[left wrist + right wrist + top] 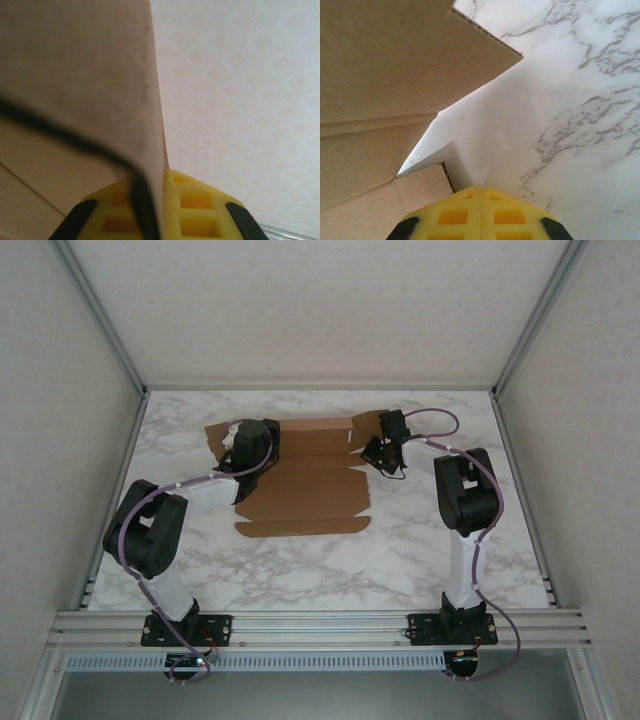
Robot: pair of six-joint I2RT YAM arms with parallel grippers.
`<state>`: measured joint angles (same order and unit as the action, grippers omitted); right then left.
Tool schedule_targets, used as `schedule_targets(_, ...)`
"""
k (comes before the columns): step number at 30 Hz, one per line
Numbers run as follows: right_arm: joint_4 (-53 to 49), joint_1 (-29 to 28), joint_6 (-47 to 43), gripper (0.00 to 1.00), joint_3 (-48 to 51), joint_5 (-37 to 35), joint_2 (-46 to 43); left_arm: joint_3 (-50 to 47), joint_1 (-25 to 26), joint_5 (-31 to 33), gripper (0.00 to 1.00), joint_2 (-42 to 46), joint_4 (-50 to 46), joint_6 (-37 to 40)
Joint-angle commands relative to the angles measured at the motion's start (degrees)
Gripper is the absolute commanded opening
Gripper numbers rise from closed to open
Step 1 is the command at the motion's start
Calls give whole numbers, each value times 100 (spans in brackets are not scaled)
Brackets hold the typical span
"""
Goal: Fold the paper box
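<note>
Left gripper clamps a raised flap of the plain brown die-cut cardboard paper box; right gripper pressed closed just beside its right flaps; box lies on the white marble table's far half

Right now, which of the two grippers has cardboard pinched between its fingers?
The left gripper: a flap of the paper box runs down between its yellow fingers. The right gripper is shut on nothing, beside the sheet.
</note>
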<state>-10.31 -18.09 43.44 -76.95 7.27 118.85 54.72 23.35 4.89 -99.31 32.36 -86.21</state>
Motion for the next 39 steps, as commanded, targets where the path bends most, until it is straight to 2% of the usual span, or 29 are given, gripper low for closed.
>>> schedule_targets(1,-554,44,171,0,103,79,138,-102,-41,-46,0,-134,-415,11)
schedule_targets(10,357,45,541,0,264,1429,0,-58,-42,-84,0,-186,-444,-22)
schedule_targets(20,702,-81,949,0,222,1941,-186,-32,-33,-112,0,-204,-441,-64)
schedule_targets(30,767,-534,1097,0,30,1901,26,-13,-7,-106,0,-129,-485,-69)
schedule_targets(39,483,-706,1126,0,-200,1465,393,-95,-6,-98,0,-63,-476,-77)
